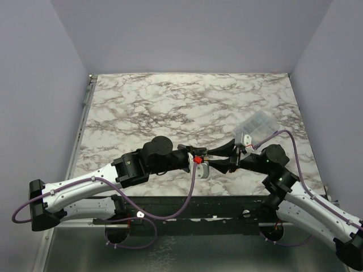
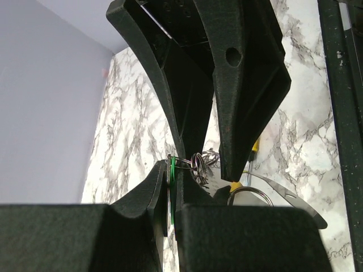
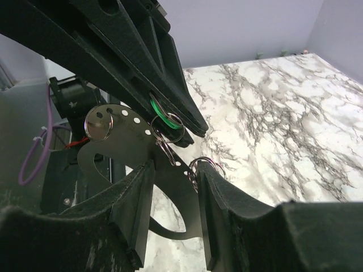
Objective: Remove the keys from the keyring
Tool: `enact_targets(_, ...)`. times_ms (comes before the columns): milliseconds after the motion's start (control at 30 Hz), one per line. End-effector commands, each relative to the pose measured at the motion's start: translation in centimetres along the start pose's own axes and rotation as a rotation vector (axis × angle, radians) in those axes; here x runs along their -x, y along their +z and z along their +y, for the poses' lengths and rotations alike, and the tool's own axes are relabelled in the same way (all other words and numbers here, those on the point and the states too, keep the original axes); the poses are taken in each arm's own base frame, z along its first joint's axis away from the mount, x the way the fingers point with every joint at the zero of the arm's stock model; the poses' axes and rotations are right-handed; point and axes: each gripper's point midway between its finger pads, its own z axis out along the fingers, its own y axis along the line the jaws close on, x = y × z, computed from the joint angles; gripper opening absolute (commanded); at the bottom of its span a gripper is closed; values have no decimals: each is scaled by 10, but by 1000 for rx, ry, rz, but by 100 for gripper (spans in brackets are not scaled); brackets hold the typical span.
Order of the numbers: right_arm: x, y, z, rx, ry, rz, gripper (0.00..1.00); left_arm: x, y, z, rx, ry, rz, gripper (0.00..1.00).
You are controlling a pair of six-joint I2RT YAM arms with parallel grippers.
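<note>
Left pincer (image 2: 172, 187) clamped on green-headed key (image 2: 172, 170), right pincer (image 3: 176, 175) closing on flat silvery perforated keyring (image 3: 122, 127), small rings (image 3: 207, 165) dangling

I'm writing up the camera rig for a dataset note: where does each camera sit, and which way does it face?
Top external: above and behind the bases, looking down on the marble table; both arms show, left gripper and right gripper meeting.
Left wrist: on the left arm, looking along its own fingers, clamped on the green key, at the right gripper.
Right wrist: on the right arm, looking past its own fingers at the keyring and left gripper.
Shared: both wrist views show the green key.
</note>
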Motion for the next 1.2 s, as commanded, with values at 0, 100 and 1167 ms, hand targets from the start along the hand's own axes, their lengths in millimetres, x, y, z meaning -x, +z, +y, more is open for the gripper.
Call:
enact_targets(0,14,-1,-5,-33,-24,-21,42,11,-2,3,1,21,-56,0)
enact_targets(100,18,0,-4,-23,-37,-33,38,11,-2,3,-3,22,-57,0)
enact_targets(1167,20,25,-6,44,146,127,1,-7,18,-5,-111,212,18,0)
